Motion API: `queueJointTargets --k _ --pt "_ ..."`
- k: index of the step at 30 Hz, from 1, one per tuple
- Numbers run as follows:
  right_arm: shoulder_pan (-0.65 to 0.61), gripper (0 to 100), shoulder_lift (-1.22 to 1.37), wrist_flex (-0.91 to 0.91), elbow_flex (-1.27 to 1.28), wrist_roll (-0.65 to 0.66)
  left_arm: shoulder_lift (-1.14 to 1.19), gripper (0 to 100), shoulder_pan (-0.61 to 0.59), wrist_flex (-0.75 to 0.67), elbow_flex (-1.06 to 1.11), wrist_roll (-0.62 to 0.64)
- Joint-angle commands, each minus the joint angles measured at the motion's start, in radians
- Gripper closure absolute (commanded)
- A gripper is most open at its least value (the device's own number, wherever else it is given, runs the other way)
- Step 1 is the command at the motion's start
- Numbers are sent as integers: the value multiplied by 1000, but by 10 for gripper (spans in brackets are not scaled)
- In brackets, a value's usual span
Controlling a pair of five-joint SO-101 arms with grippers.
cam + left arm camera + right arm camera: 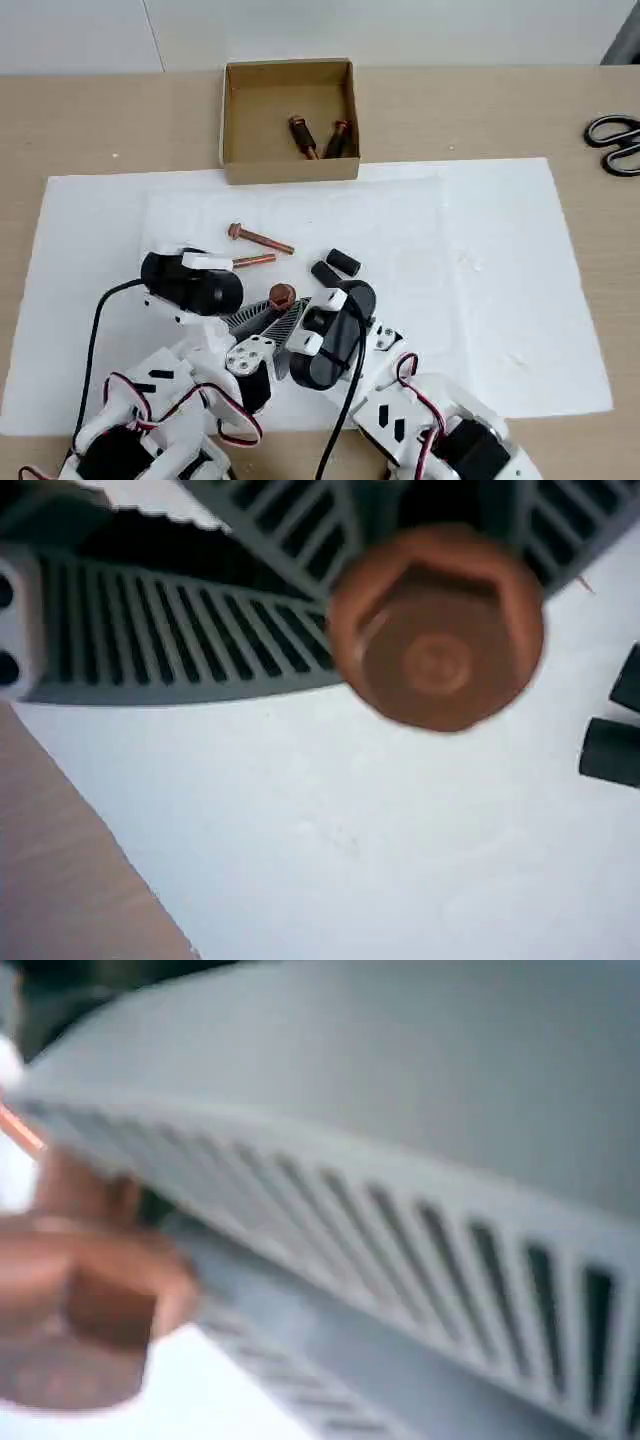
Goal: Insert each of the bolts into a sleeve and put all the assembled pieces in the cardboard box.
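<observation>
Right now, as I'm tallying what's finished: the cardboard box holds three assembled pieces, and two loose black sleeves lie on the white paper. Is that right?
Not quite. The cardboard box holds two assembled pieces, not three; the high view shows it. The two loose black sleeves do lie on the white paper.

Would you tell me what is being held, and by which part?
A bolt, head up, held somewhere below its head where the left gripper and right gripper meet; which one clamps it cannot be told.
</observation>
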Motion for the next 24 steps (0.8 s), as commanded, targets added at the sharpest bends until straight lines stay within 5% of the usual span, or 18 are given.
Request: queueJointTargets --k 1,6,24 --pt "16 996 -4 -61 -15 6 5 949 3 14 16 -6" --pt "16 996 -4 -61 -15 5 5 806 3 18 16 -6" --pt "16 996 -12 -59 31 0 6 805 -5 14 -85 18"
